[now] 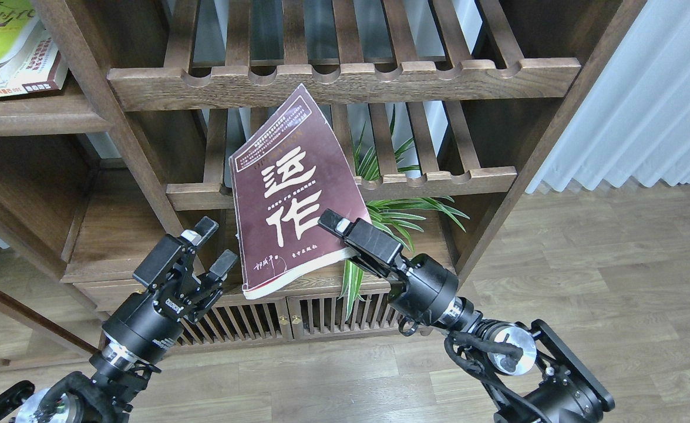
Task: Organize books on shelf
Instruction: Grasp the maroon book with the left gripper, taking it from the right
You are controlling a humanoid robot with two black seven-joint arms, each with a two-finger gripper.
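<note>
From the head view, the right gripper [334,223] holds the maroon book [290,194] up in the air in front of the wooden bookcase. One black finger [345,228] lies flat on the cover near the book's lower right edge. The other finger must be behind the book, so the jaws are pinching it. The book tilts to the left, and its lower corner hangs down past the grip. I think it is held by the edge like this so the rest stays free to slide onto a shelf.

The left gripper [214,247] is just beside the book's lower left edge but not touching it. Its jaws are spread apart and hold nothing. It looks ready to steady the book or take it over.

Two other books [7,50] lie stacked flat on the dark plank shelf [33,114] at the upper left, with the yellow-green one on top. That is likely where the maroon book should go, up and to the left of where it hangs.

Behind the book are slatted racks [345,79] and a green plant [391,214].
</note>
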